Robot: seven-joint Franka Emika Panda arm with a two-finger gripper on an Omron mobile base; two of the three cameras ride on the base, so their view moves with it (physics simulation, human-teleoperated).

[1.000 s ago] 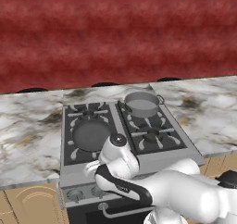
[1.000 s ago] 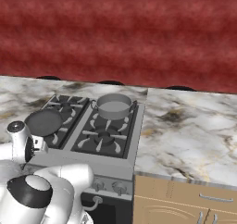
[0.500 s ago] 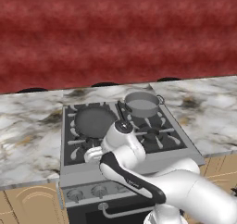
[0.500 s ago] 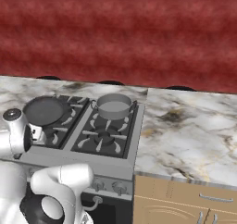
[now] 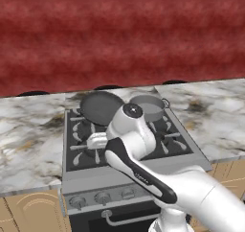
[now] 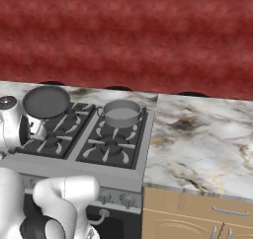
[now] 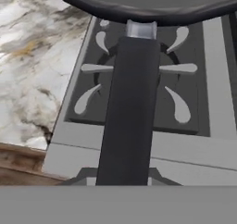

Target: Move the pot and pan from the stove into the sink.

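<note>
Pan off the burner, held by its handle

In the left base view the counter (image 5: 28, 125) fills the left of the frame; the pan (image 5: 101, 106) hangs tilted at centre — above the stove (image 5: 76, 145), clear of the grates. Its long black handle (image 7: 129, 112) runs from the rim at the top of the hand view straight down to the claw (image 7: 124, 183), which appears clamped on it — the tips are hidden beneath. Just right of the pan, the pot (image 5: 148, 106) sits on the rear right burner. No sink is visible here.
</note>
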